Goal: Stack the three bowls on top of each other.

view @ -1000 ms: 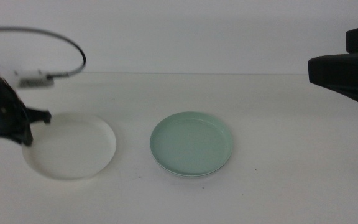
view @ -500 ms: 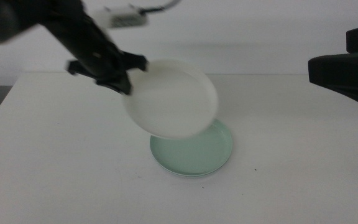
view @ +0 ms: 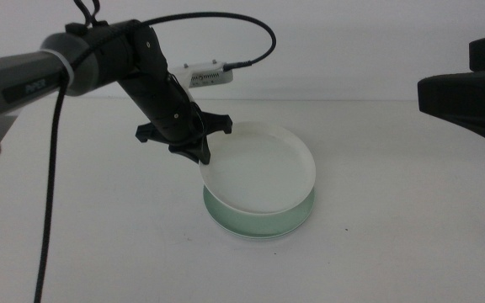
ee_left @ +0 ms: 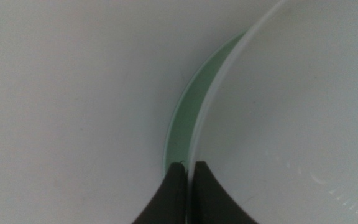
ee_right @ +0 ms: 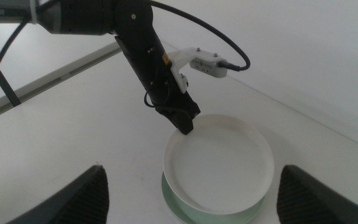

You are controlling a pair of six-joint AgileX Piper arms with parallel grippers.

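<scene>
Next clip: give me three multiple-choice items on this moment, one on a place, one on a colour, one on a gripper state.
1. Where is the white bowl?
A. over the green bowl
B. alone at the table's left side
C. under the right gripper

2. What colour is the bowl right under the white one?
A. red
B. mint green
C. black

3. How is the left gripper?
A. open, clear of the bowls
B. out of view
C. shut on the white bowl's rim

Key: 1 A, the green bowl shows as a crescent beneath it. 2 B, that crescent is pale green. 3 C, the left wrist view shows the jaws pinching the rim.
</scene>
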